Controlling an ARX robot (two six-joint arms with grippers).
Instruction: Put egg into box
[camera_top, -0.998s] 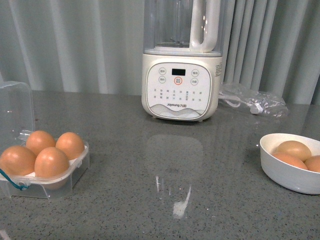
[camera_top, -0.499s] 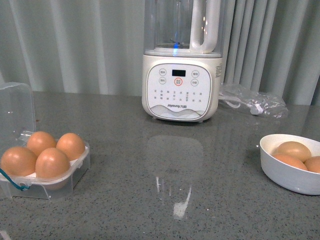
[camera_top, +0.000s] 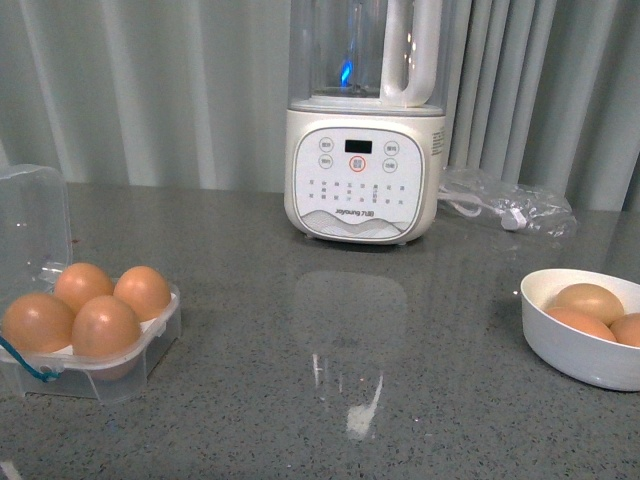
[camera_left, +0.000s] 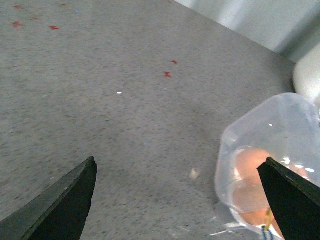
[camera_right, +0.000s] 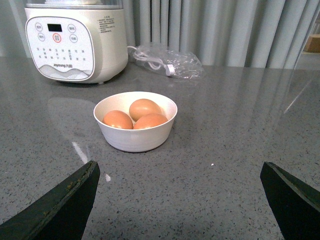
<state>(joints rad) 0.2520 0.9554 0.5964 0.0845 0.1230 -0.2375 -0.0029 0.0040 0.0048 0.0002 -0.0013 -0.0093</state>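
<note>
My left fingers (camera_left: 60, 210) are spread wide over bare worktop (camera_left: 125, 100) with nothing between them, and the box (camera_left: 280, 130) shows at the lower right of that frame. My right fingers (camera_right: 60, 205) are spread just as wide and empty, with the white bowl (camera_right: 135, 140) of three eggs centred beyond them. In the front view the box sits lower left, lid standing open, an egg (camera_top: 105, 325) in each of its four cells, well apart from the bowl at lower right.

grey speckled countertop (camera_top: 300, 400), glossy with glare; pale pleated curtains (camera_top: 150, 90) behind.
</note>
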